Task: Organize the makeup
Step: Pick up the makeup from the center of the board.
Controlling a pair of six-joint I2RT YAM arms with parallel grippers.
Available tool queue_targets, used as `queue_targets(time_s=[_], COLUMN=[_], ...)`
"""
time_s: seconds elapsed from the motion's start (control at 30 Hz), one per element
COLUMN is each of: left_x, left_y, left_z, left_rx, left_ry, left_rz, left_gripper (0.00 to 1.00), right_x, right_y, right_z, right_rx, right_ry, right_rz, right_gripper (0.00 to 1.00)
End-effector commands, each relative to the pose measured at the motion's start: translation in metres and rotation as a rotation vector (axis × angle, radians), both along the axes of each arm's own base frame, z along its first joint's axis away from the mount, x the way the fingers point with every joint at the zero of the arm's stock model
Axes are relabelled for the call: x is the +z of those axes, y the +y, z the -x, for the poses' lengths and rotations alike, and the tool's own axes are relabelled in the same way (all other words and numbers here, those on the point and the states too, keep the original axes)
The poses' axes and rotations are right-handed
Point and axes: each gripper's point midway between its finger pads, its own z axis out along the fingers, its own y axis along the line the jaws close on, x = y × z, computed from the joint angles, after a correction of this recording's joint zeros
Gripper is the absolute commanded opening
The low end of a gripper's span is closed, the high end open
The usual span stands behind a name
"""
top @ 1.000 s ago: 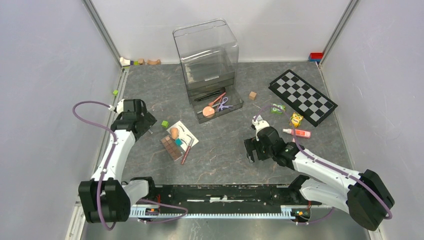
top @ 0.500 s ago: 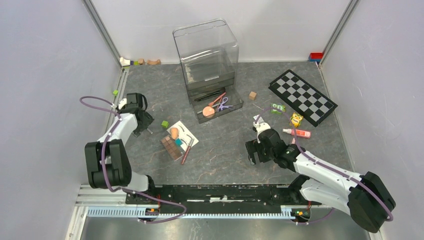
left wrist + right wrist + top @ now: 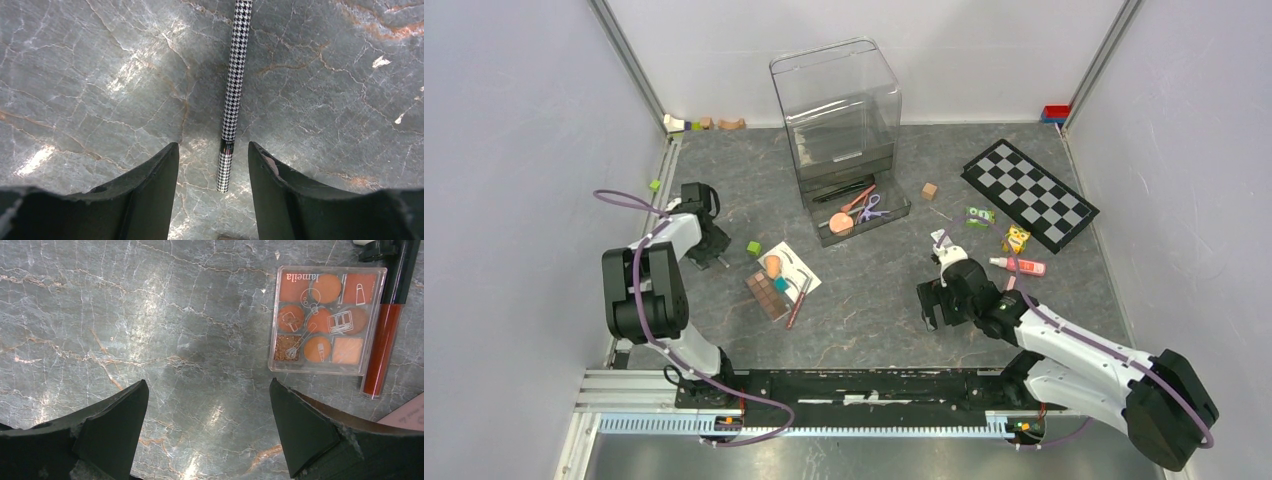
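Glossy marbled table [image 3: 100,75], clr-plastic palette [image 3: 327,320]

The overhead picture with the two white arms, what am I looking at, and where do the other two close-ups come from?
Those are two robot arms bolted at the near edge of a grey table, each ending in a two-finger gripper. The wide picture comes from a fixed camera above and behind them. Each close-up comes from a camera on one wrist; the dark shapes at the bottom are that arm's own fingers. On the table lie makeup items, a clear box and a checkerboard. The left gripper is open, its fingers either side of a checked pencil, not touching it. The right gripper is wide open over bare table, with an orange eyeshadow palette and a reddish-brown tube off to one side. Nothing is held.
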Motion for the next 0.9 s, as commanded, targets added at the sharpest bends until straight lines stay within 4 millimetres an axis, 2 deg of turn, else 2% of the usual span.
queue_targets(time_s=[0.0,0.3,0.63,0.73,0.83,0.87], left_x=[0.003,-0.012,-0.01,-0.003,0.018,0.026], left_y=[0.003,0.003,0.002,-0.001,-0.004,-0.005], left_z=[-0.02,-0.018,-0.013,-0.011,-0.009,-0.007], left_rx=[0.036,0.031,0.022,0.009,-0.014,-0.022], left_ry=[-0.051,-0.013,-0.025,-0.053,-0.111,-0.129], left_rz=[0.005,0.008,0.007,0.013,-0.001,-0.011], left_gripper=[0.6,0.47,0.22,0.13,0.03,0.02], right_x=[0.002,0.005,0.006,0.006,0.007,0.007], right_y=[-0.005,-0.01,-0.011,-0.013,-0.013,-0.013], right_z=[-0.001,0.001,0.002,0.002,0.002,0.002], right_rx=[-0.02,-0.029,-0.028,-0.031,-0.033,-0.034], right_ry=[-0.017,-0.032,-0.036,-0.039,-0.04,-0.04], right_rz=[0.005,0.01,0.009,0.012,0.012,0.012], right_gripper=[0.98,0.98,0.98,0.98,0.98,0.98])
